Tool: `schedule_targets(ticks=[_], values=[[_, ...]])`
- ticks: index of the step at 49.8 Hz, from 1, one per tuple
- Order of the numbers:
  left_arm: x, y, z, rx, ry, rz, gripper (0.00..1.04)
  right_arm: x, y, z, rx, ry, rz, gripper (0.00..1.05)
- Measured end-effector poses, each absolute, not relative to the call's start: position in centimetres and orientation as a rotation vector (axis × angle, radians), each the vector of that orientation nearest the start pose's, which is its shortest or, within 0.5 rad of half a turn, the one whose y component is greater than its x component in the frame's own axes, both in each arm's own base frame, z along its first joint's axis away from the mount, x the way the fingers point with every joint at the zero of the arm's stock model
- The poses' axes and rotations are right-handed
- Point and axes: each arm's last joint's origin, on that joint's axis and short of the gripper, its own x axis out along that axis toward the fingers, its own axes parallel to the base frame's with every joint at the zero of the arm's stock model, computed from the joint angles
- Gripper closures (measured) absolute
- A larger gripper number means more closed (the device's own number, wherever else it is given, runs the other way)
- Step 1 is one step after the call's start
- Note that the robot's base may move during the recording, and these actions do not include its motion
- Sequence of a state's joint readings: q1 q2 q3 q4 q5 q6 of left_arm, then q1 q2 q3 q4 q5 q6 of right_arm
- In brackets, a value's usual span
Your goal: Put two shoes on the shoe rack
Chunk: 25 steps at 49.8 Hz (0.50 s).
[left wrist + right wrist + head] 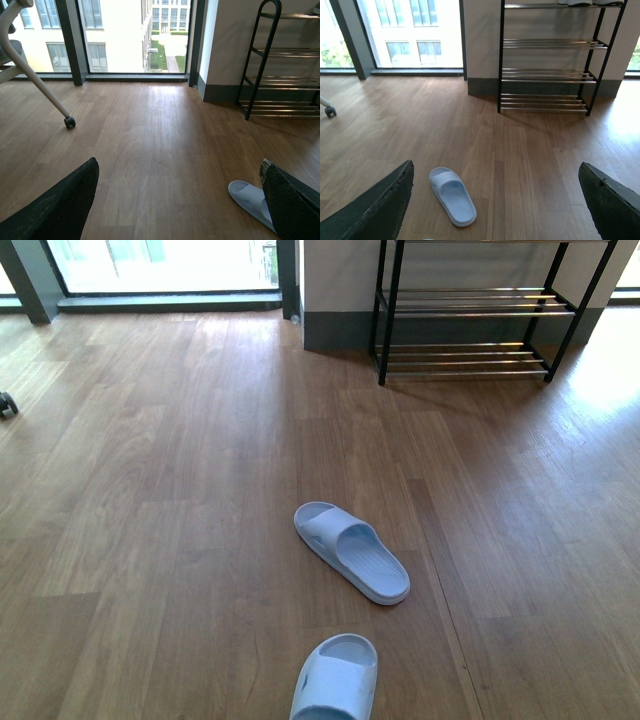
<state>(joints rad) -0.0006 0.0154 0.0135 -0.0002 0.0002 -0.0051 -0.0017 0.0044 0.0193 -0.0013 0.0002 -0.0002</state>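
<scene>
Far left, a chair caster (8,403) sits on the wooden floor (150,540). The left end effector (179,167) hangs over bare boards, fingers spread wide, nothing between them. Centre floor, one pale blue slide (352,552) lies slanted, sole down. The second slide (336,680) sits nearer the robot, partly cut off at the picture's edge, and the two do not touch. The right end effector (496,169) gapes wide too, holding nothing. Far right, the shoe rack (388,310) stands against the wall, well apart from both slides.
</scene>
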Motion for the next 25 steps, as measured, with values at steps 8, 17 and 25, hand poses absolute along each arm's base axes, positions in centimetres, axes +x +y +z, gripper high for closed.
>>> schedule_targets(ticks=[8, 17, 25], values=[[9.78, -0.01, 16.69, -0.005, 0.002, -0.001, 0.09, 9.68, -0.02, 16.96, 0.0, -0.014, -0.002, 0.09], [9.78, -0.02, 16.69, -0.005, 0.002, -0.003, 0.09, 9.68, -0.03, 16.96, 0.0, -0.014, -0.006, 0.09], [9.78, 0.04, 16.69, -0.005, 0.002, 0.01, 0.09, 9.68, 0.02, 16.96, 0.0, -0.013, 0.007, 0.09]])
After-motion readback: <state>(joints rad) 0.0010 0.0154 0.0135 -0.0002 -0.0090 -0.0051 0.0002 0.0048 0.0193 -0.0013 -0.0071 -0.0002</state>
